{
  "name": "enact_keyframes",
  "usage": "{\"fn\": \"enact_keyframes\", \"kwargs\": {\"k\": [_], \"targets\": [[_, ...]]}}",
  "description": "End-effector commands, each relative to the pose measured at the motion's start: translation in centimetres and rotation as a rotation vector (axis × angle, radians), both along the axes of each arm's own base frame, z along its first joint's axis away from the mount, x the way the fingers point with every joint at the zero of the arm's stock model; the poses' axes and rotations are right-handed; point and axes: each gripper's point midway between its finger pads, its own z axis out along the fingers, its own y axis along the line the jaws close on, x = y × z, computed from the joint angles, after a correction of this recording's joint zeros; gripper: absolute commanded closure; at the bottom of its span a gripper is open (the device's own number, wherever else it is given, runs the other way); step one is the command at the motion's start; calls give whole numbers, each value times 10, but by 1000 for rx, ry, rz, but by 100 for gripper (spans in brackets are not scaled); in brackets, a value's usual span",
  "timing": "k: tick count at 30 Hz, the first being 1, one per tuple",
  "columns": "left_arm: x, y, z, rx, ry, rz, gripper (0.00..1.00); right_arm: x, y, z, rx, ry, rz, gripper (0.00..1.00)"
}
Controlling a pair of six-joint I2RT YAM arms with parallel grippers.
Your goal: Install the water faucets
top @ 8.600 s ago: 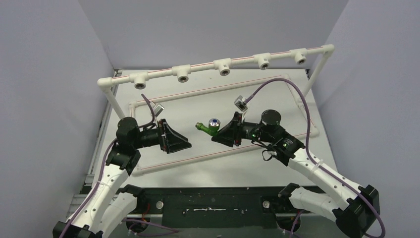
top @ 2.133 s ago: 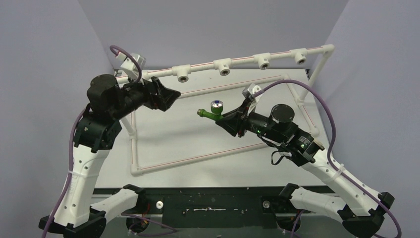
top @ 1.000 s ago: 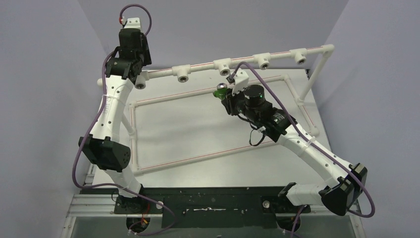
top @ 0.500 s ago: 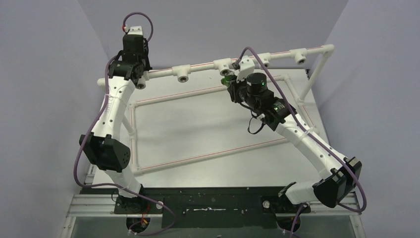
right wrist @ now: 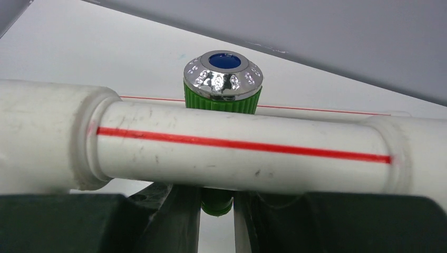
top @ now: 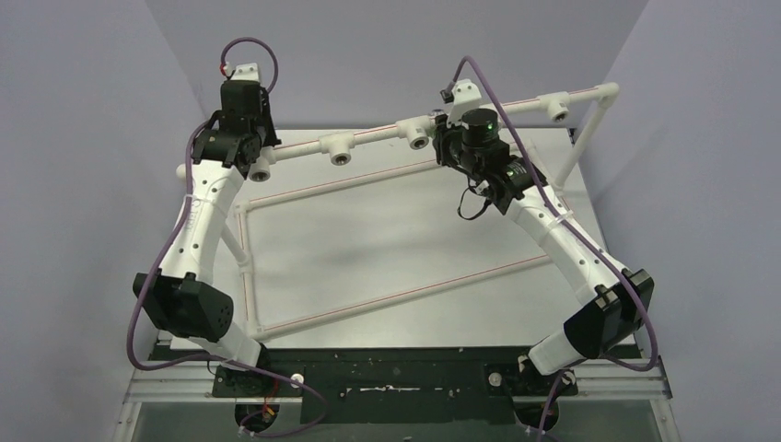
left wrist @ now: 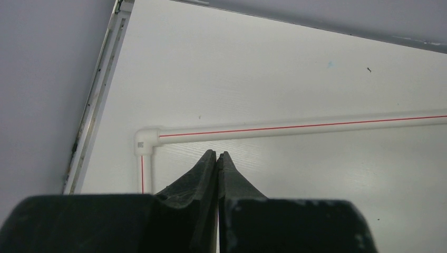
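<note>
Left gripper: pressed together, empty, now raised to the rail's left end. Right gripper: pinching green faucet, carried up from mid-worktop to just behind white pipe rail, near a tee fitting. Probably aligning next, not yet threaded.

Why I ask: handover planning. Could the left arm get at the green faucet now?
Probably not: the left fingers sit shut at the pipe rail's left end; the right fingers clamp the green faucet farther along it.

White-black arms, seemingly purple cables
</note>
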Motion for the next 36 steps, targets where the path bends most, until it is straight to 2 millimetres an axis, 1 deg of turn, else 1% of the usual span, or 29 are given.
{"fn": "enact_keyframes", "kwargs": {"k": [1,5,8,9,12,15,19,22,25,27,31,36], "targets": [[-27,1,14,-25,-8,-9,100,17,-10,46,44,-103,-36,100],[-38,-1,17,-42,-18,-26,100,31,-14,46,41,-85,-32,100],[-44,-4,13,-51,-2,-44,100,43,-12,43,37,-75,-26,100],[-46,-6,12,-56,1,-52,100,46,-13,46,38,-83,-28,100],[-52,-12,4,-76,23,-82,100,59,-13,45,35,-76,-35,100],[-57,-17,-6,-85,53,-104,100,65,-14,46,30,-75,-43,100],[-66,-27,-23,-100,101,-142,100,62,-14,42,35,-60,-40,100],[-74,-35,-31,-114,133,-171,100,52,-13,29,51,-29,-24,100],[-79,-41,-35,-142,142,-191,100,36,-6,18,89,-11,27,100],[-80,-41,-37,-150,144,-186,100,23,1,14,107,-9,55,100],[-78,-37,-42,-160,135,-143,100,-9,14,10,100,-36,75,100],[-74,-36,-48,-173,112,-121,100,-48,30,19,126,-90,104,100]]}}
